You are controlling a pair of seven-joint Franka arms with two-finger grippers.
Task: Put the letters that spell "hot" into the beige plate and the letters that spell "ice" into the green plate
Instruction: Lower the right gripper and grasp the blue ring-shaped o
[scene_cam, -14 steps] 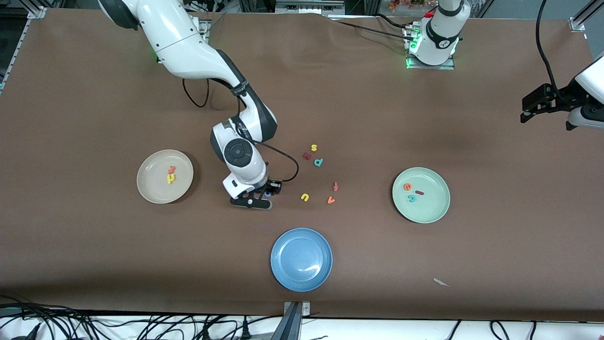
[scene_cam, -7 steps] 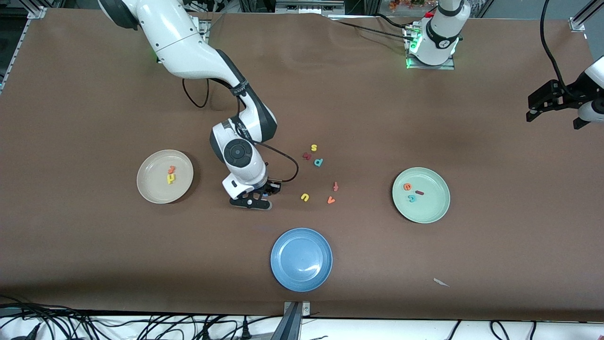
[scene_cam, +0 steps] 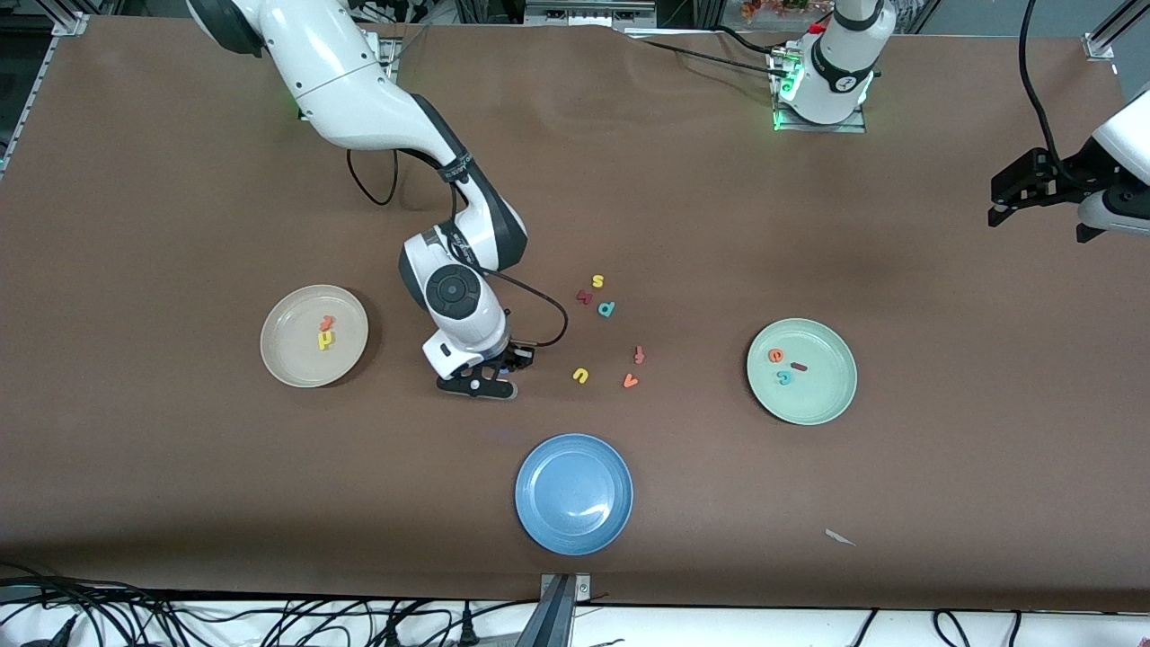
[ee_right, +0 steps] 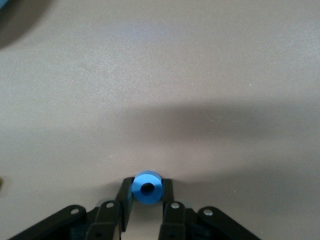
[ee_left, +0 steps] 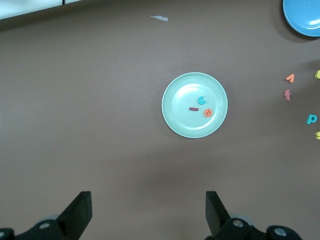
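Right tool (scene_cam: 497, 373) down at the tabletop (scene_cam: 180, 467), between the beige plate (scene_cam: 289, 359) and the stray yellow u (scene_cam: 580, 375); pads pinched on the blue o (ee_right: 147, 188), seen clamped in the right wrist view. Yellow h (scene_cam: 324, 340) and orange t (scene_cam: 328, 322) already lie in the beige plate; e, i, c sit in the green plate (scene_cam: 822, 404).

Risks: the ring is tiny and round, so a thin pinch could let it roll out or twist on the lift. It might drop short of the plate rim.

Left tool (scene_cam: 1020, 190) waits aloft at its end of the tabletop, jaws wide.
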